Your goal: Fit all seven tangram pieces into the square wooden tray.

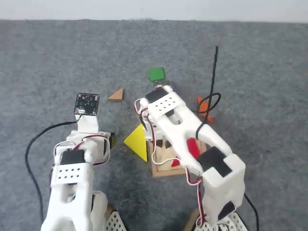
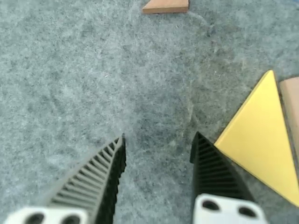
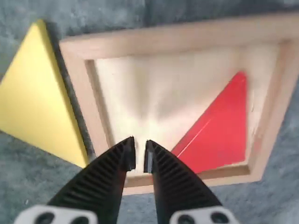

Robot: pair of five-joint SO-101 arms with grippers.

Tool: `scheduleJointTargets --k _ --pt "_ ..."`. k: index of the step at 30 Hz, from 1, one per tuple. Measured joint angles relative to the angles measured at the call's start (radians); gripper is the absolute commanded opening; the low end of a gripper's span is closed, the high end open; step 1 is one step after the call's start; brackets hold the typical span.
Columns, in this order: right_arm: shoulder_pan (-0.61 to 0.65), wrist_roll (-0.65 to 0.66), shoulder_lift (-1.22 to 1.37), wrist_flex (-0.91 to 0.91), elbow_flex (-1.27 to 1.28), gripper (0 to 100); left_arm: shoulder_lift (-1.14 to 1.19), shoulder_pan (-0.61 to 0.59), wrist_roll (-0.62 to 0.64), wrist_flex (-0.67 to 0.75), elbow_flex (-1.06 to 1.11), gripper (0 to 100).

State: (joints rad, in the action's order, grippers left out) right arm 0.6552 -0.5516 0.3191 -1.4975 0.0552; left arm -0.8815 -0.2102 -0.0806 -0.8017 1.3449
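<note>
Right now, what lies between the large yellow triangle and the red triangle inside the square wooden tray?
Between the yellow triangle and the red triangle stand the wooden tray's side wall, then bare tray floor, in the right wrist view.

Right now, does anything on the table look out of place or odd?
Nothing looks damaged or spilled. The red triangle lies flat in a corner of the wooden tray. The yellow triangle sits outside, close against the tray's wall, and the green square, orange piece and small brown triangle lie scattered on the carpet.
</note>
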Motion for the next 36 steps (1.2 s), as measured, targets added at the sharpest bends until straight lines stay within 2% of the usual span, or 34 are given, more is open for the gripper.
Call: scheduleJointTargets --k 5,10,17,22,27,31,36 --pt "-0.034 0.107 -0.044 -0.005 0.000 1.6 0.000 0.000 0.000 0.000 0.000 22" --pt "-0.080 0.133 -0.077 -0.066 0.000 3.3 0.000 0.000 0.000 0.000 0.000 22" --pt "-0.146 0.135 -0.101 -0.150 0.028 22.0 0.000 0.000 0.000 0.000 0.000 22" --pt "-0.140 0.135 -0.055 -0.017 0.140 31.9 0.000 0.000 0.000 0.000 0.000 22" --pt "-0.140 0.135 0.031 0.048 0.146 43.3 0.000 0.000 0.000 0.000 0.000 22" --pt "-0.129 0.127 0.058 0.068 0.144 41.8 0.000 0.000 0.000 0.000 0.000 22" --pt "-0.087 0.126 0.063 0.069 0.137 31.3 0.000 0.000 0.000 0.000 0.000 22"
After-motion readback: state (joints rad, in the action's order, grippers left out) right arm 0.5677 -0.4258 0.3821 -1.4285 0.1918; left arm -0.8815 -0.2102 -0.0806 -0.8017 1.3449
